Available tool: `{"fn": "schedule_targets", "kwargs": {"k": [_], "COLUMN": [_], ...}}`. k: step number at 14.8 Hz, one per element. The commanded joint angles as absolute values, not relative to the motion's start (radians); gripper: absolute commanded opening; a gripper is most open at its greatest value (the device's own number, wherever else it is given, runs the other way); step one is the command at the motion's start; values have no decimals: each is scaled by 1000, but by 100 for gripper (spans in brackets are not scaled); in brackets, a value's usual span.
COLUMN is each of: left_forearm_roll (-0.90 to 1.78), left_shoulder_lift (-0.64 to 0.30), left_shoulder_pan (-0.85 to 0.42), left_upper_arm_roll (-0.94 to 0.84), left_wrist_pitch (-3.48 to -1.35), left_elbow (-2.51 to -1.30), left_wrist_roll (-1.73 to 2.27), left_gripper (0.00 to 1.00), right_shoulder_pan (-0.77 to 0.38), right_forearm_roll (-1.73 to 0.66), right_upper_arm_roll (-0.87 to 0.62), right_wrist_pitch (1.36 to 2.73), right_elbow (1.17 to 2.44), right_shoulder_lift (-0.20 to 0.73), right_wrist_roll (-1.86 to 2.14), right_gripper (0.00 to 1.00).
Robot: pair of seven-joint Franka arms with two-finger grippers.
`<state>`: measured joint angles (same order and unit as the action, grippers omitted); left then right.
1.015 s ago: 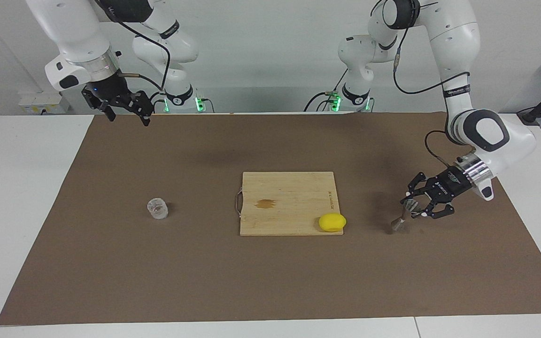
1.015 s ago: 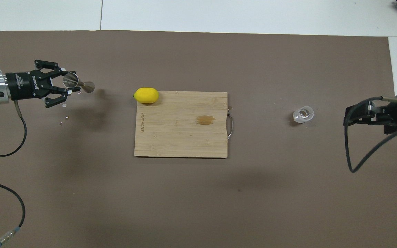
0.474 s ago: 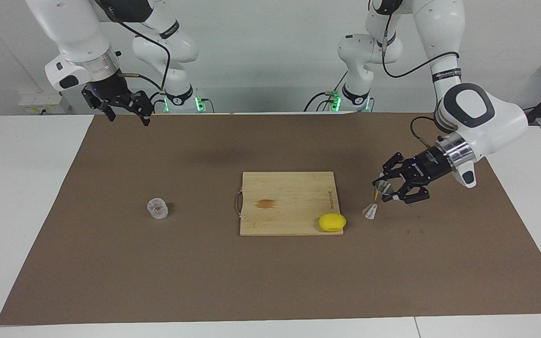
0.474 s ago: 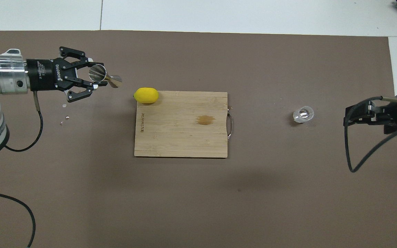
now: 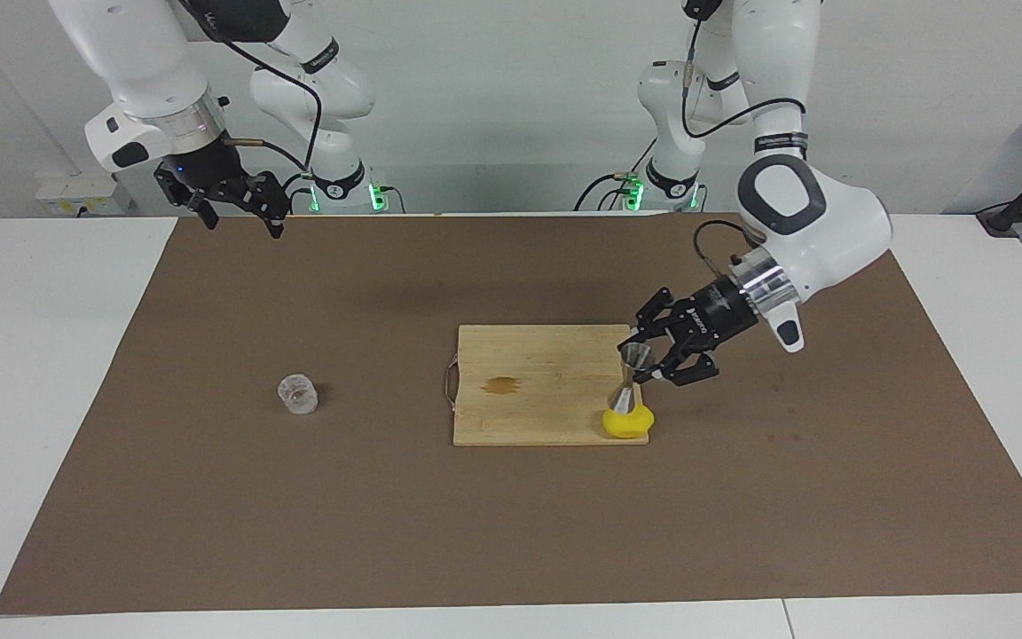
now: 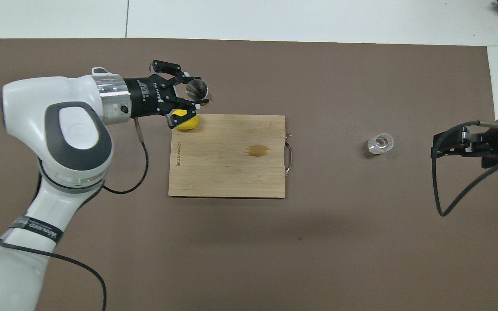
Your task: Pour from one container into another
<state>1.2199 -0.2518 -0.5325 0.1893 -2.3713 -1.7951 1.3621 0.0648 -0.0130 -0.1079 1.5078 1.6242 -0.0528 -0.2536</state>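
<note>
The left gripper (image 5: 644,364) has its jaws pinched on the metal jigger (image 5: 631,382), carrying it upright in the air over the lemon (image 5: 627,421) at the corner of the cutting board (image 5: 538,382). This looks like the carrying step, the receiving vessel being brought toward the clear glass cup (image 5: 298,394), which stands on the brown mat toward the right arm's end of the table. The right gripper (image 5: 240,202) waits with jaws spread, high over the mat's right end; next, I judge, the jigger must be set on the cutting board and the right gripper brought down to grasp the cup.
</note>
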Motion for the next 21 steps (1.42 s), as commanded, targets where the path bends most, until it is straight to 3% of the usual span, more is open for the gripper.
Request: {"fn": "schedule_targets", "kwargs": {"k": [1,3,8,21], "left_forearm_roll": [1308,1348,1342,1339], "left_shoulder_lift": [-262,-302,-351,-388], "left_shoulder_pan": [-659,-728,-771,-772], "left_upper_arm_roll": [207,207,181,175], "left_wrist_pitch": [-2563,-2678,-2611,-2568], "left_elbow": [-1827,-1824,-1827,-1828], "left_wrist_roll": [1425,1530,1578,1574], "left_gripper": [0,0,0,0], "right_shoulder_pan": [81,80,81,80], "right_forearm_roll": [-28,-28,-28,-28], "right_upper_arm_roll": [-117,-117,-117,-117], "right_wrist_pitch": [1511,1511,1511,1511], "right_elbow": [1641,1641,1641,1641], "right_shoulder_lift": [-71,-71,-71,-71], "right_wrist_roll": [-259,-259,-259,-259], "right_gripper": [100,100,100,100]}}
